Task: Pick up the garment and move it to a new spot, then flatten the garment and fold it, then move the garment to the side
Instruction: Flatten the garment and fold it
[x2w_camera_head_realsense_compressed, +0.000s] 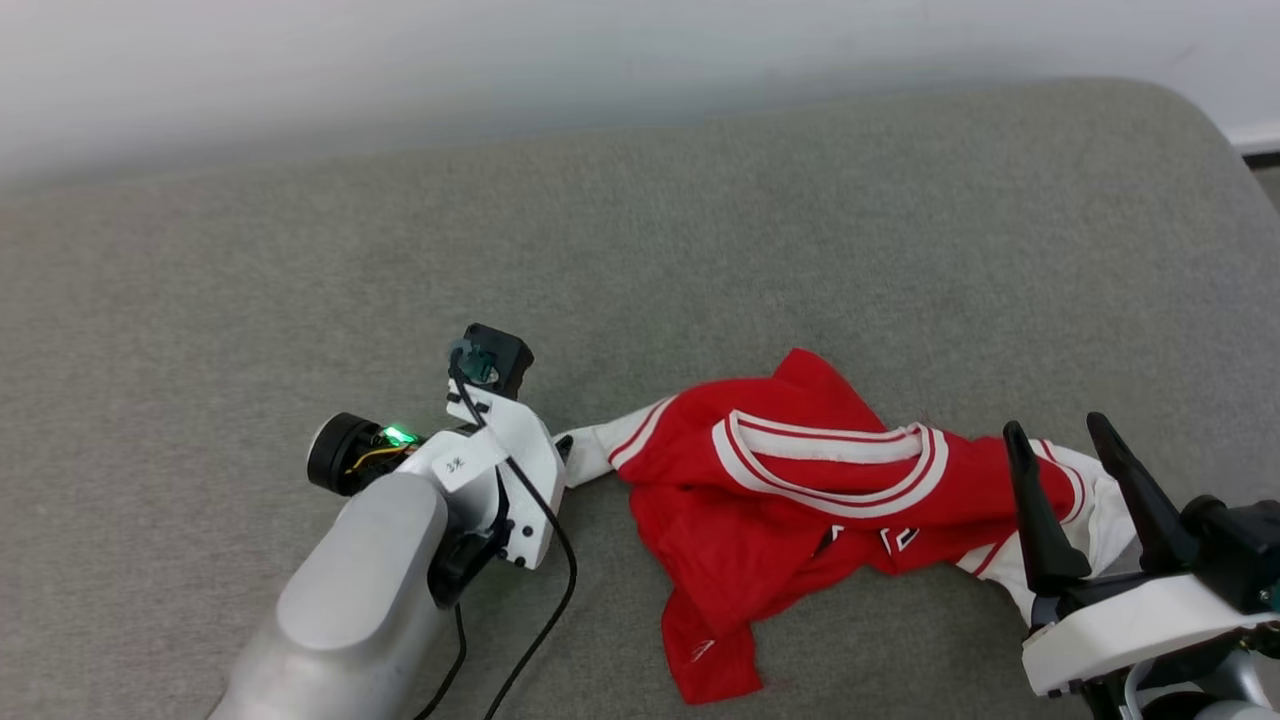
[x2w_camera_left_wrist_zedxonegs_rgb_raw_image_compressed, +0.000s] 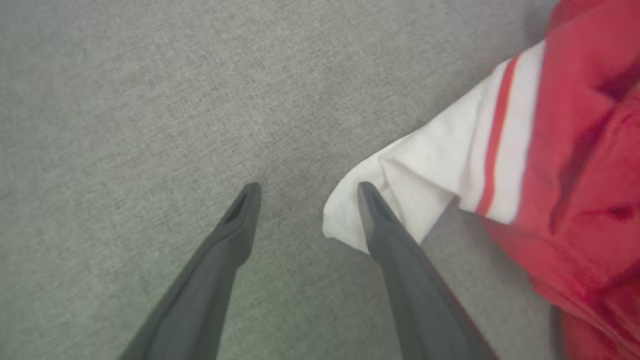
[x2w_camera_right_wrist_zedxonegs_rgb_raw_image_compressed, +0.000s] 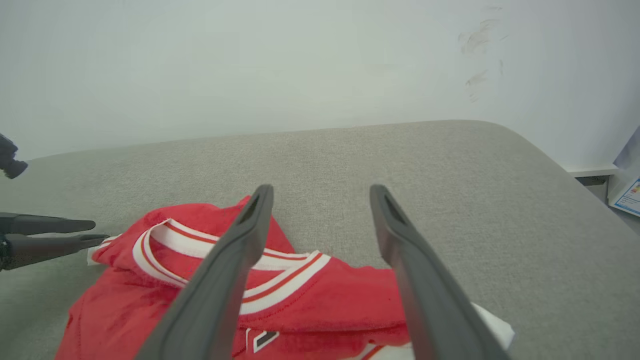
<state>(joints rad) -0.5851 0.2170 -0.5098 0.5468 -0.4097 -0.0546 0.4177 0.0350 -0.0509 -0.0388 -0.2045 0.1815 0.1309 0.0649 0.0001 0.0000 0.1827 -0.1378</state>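
The garment lies crumpled on the grey fabric surface, toward 4 o'clock from the middle of the head view, with its red-and-white striped collar facing up and a small white logo on the flap at its 6 o'clock edge. A white sleeve end sticks out at the garment's 9 o'clock side. The left hand sits there with its fingers spread wide and nothing held; one fingertip overlaps the sleeve's edge, though whether it touches cannot be told. At the garment's 3 o'clock end the right hand hangs above the cloth, fingers wide apart and empty, pointing toward 12 o'clock. A pale wall runs behind the surface
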